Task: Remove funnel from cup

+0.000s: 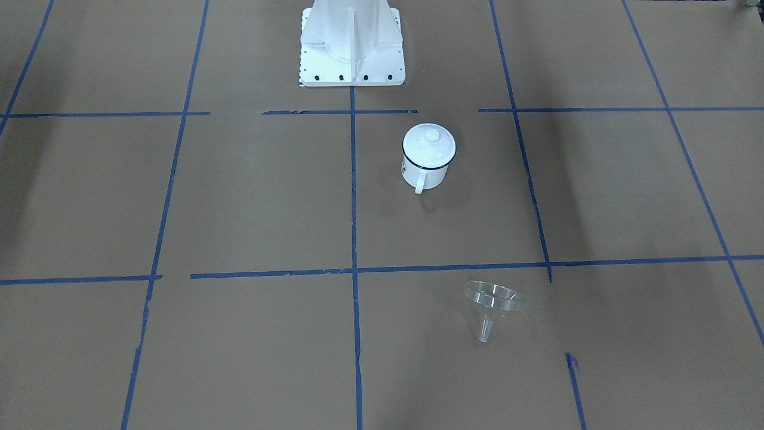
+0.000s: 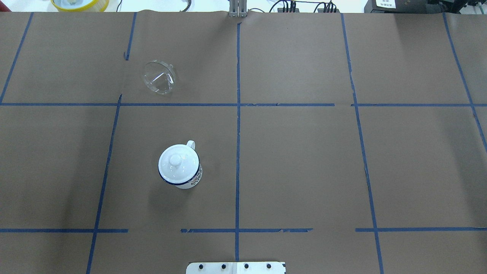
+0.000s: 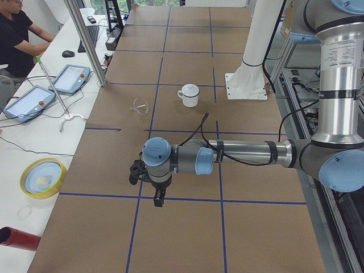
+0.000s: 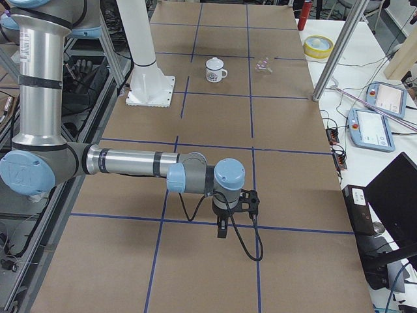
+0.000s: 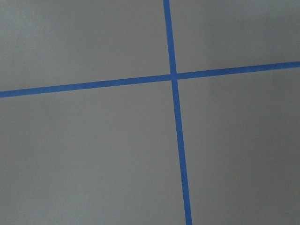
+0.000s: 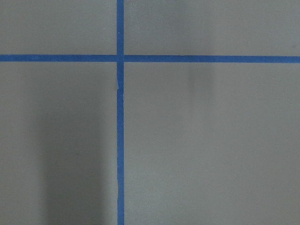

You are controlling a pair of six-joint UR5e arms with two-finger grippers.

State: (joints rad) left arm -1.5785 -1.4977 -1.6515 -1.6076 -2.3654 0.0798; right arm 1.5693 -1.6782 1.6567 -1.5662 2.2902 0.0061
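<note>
The clear plastic funnel (image 1: pixel 493 301) lies tilted on the brown table, apart from the cup; it also shows in the overhead view (image 2: pixel 159 77). The white enamel cup (image 1: pixel 425 170) with a dark blue rim stands upright, with a white knobbed lid (image 2: pixel 178 163) on top of it. My left gripper (image 3: pixel 158 199) shows only in the exterior left view, far from both, pointing down over the table; I cannot tell whether it is open or shut. My right gripper (image 4: pixel 222 229) shows only in the exterior right view, also far away; I cannot tell its state.
The robot's white base (image 1: pixel 352 48) stands at the table's edge behind the cup. A yellow-rimmed bowl (image 3: pixel 42 177), two tablets (image 3: pixel 71 78) and a seated operator (image 3: pixel 17 34) are at the side bench. Blue tape lines grid the table.
</note>
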